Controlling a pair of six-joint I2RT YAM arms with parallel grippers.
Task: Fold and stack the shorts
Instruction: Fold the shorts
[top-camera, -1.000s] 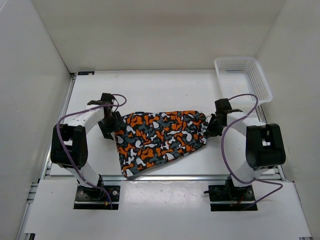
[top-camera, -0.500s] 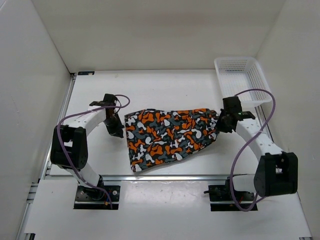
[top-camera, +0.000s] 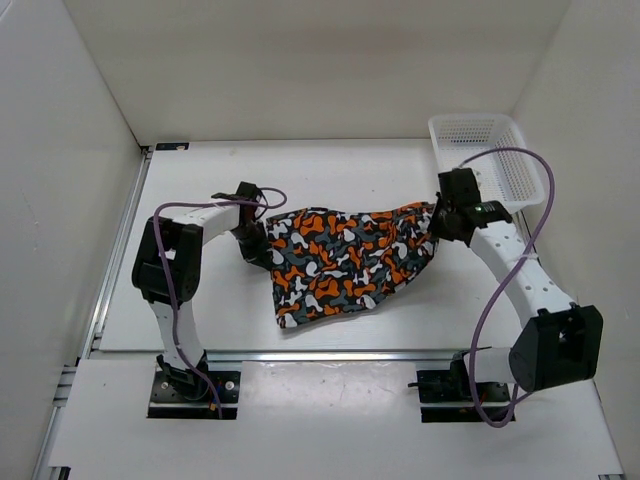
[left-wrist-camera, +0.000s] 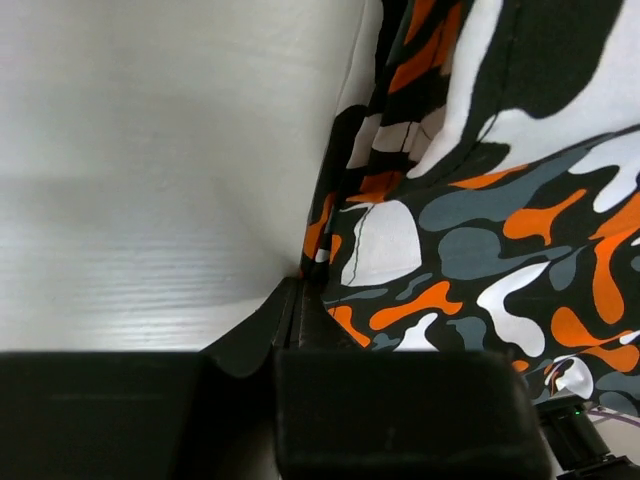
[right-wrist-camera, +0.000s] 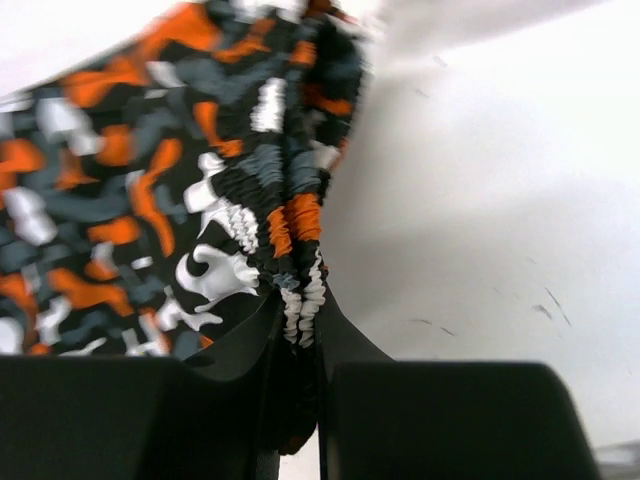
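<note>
Now my left gripper (top-camera: 262, 250) has snapped shut on the left edge of the shorts (top-camera: 345, 262), while my right gripper (top-camera: 440, 222) pinches the gathered waistband at the right. Both arms have dragged the cloth rightward across the counter (top-camera: 330, 180), nearer the far-right basket (top-camera: 527, 165). With both ends held, I reckon the fold can begin.

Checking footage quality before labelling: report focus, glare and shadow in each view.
Top external: evenly lit and sharp, only faint shadows around the shorts on the table. Left wrist: print crisp, jaws a featureless black. Right wrist: far fabric blurred, waistband near the jaws sharper, table washed out.
</note>
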